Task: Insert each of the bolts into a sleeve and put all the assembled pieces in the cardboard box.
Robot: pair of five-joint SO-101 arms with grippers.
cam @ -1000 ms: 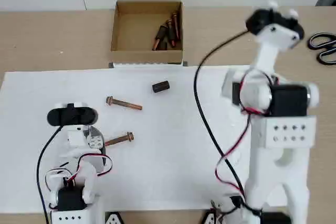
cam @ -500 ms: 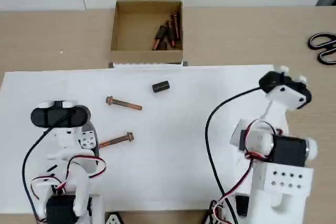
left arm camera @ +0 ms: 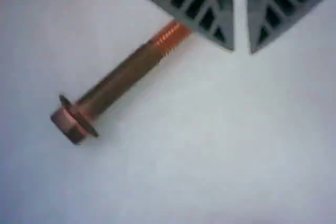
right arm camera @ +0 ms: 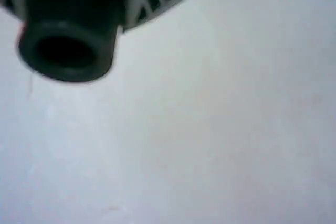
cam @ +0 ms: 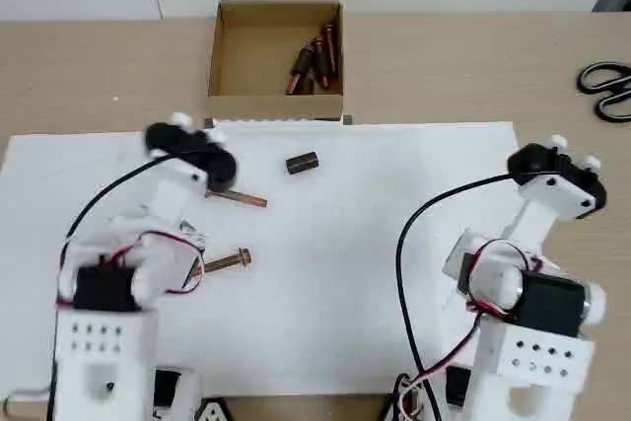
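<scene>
A copper bolt (left arm camera: 113, 80) lies on the white paper (cam: 345, 273), its threaded end just under my left gripper (left arm camera: 241, 44), which hovers over it open by a narrow gap. In the high view this bolt (cam: 240, 198) pokes out from under the left arm (cam: 189, 152). A second bolt (cam: 226, 262) lies farther back. A loose black sleeve (cam: 302, 163) sits behind them. My right gripper (right arm camera: 79, 3) is shut on another black sleeve (right arm camera: 65, 51), above bare paper. The right arm (cam: 554, 182) stands at the paper's right edge.
The cardboard box (cam: 227, 46) at the back holds several assembled pieces (cam: 314, 64) in its right half. Scissors (cam: 606, 86) lie on the wooden table at the far right. Between the two arms, lie the loose black sleeve and the ends of the two bolts.
The left arm has swung from its folded pose at the front up and back over the front bolt. The right arm has pulled back from the paper's back right corner to the paper's right edge.
</scene>
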